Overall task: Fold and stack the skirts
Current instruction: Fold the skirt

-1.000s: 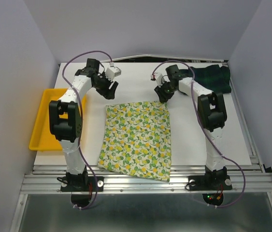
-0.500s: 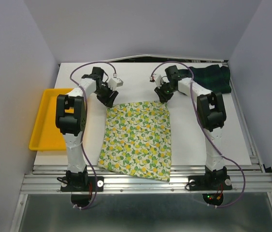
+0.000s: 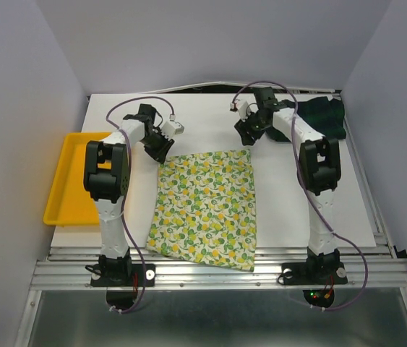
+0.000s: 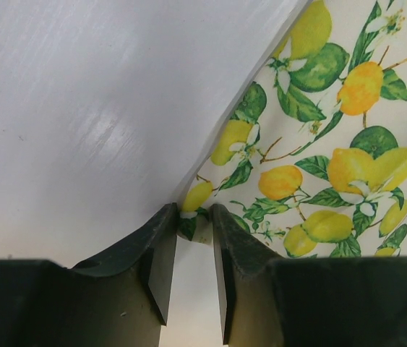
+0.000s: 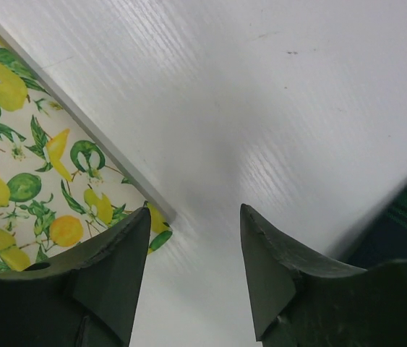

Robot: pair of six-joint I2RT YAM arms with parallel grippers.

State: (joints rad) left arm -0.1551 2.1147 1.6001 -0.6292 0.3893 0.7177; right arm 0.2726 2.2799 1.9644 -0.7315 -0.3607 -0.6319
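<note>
On the white table [image 3: 210,119], the lemon skirt [image 3: 203,206] lies spread flat in the middle, reaching the near edge, so by my reading no fold has been made yet. The plaid skirt [image 3: 326,116] sits bunched in the far right corner, well apart from it. Both folds and the stacking are left to do. The left gripper [image 4: 192,217] has its jaws nearly together around the lemon skirt's far left corner, though I cannot tell if they grip. The right gripper [image 5: 194,217] hangs empty, jaws wide apart, just beyond the far right corner.
</note>
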